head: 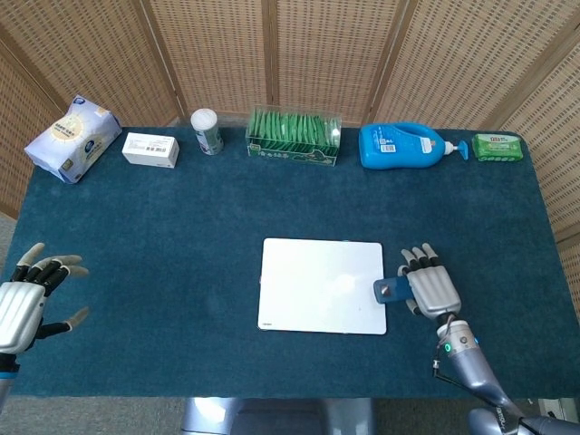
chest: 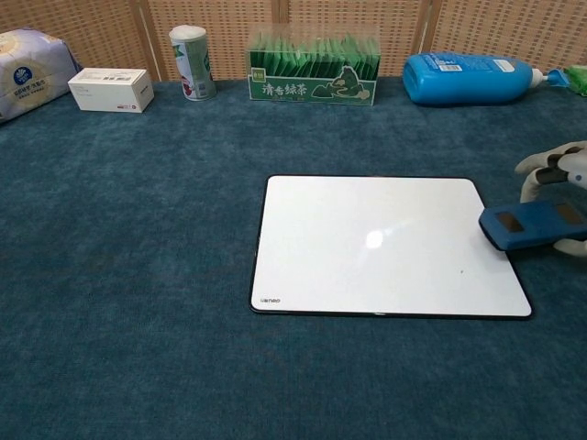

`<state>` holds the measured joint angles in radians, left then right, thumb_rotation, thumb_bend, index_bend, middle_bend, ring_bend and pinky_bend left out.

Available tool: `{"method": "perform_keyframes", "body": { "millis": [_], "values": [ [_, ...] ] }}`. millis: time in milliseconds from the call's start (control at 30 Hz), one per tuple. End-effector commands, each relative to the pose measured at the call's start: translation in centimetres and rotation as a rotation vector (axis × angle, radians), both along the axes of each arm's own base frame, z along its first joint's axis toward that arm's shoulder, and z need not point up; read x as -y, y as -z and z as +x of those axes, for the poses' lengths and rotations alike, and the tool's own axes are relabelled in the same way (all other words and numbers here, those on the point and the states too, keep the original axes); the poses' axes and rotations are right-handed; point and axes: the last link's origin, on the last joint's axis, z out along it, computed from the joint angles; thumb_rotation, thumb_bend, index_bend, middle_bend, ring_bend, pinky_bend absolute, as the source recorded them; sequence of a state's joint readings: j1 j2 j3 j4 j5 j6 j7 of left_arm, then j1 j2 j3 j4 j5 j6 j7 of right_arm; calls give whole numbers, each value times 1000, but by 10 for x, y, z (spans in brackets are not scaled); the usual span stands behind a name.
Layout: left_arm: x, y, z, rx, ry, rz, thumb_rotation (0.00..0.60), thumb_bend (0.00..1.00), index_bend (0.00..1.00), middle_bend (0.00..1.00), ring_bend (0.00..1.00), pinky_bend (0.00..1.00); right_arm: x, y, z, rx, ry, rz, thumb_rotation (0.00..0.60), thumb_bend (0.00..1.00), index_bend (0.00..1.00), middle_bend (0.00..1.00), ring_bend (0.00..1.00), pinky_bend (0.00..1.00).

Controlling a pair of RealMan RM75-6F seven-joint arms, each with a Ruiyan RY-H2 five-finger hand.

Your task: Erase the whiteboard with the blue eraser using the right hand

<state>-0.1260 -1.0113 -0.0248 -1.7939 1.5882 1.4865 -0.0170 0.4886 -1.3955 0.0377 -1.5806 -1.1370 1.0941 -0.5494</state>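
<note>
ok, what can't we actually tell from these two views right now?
- Right hand, head view: its back hides the grip on the blue eraser; the chest view's right edge cuts the hand off.
- Eraser against whiteboard: contact unclear in both views.
- Left hand: head view only, partly cut by the left edge.
- Small speck on the board, chest view: too small to identify.
</note>
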Motion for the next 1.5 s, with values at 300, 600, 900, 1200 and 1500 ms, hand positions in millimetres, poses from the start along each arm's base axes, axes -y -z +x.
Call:
{"method": "perform_keyframes", "body": {
  "millis": [300, 600, 900, 1200, 1500],
  "values": [
    [3, -3, -3, 4, -12, 7, 600, 265, 356, 285, 262, 78, 1, 33, 27, 25, -47, 55, 600, 401, 753, 128, 0, 0],
    [-1, -1, -2, 9, 0, -1, 600, 264, 356, 285, 262, 78, -16, 33, 21, 7, -30, 46, 600, 400, 752, 128, 0, 0],
    [-5, 3, -1, 10, 8, -14, 600, 262, 355, 282, 261, 78, -39, 37, 19, -1, -20, 68, 600, 399, 751, 128, 0, 0],
    [-2, 0, -3, 14, 2, -3, 600, 264, 355, 281, 262, 77, -32, 44, 31, -17, -66, 91, 600, 399, 751, 128, 0, 0],
    [2, -3, -10, 15, -16, 9, 600, 264, 356, 281, 262, 77, -14, 50, 43, -37, -98, 103, 600, 401, 751, 128, 0, 0]
  ]
}}
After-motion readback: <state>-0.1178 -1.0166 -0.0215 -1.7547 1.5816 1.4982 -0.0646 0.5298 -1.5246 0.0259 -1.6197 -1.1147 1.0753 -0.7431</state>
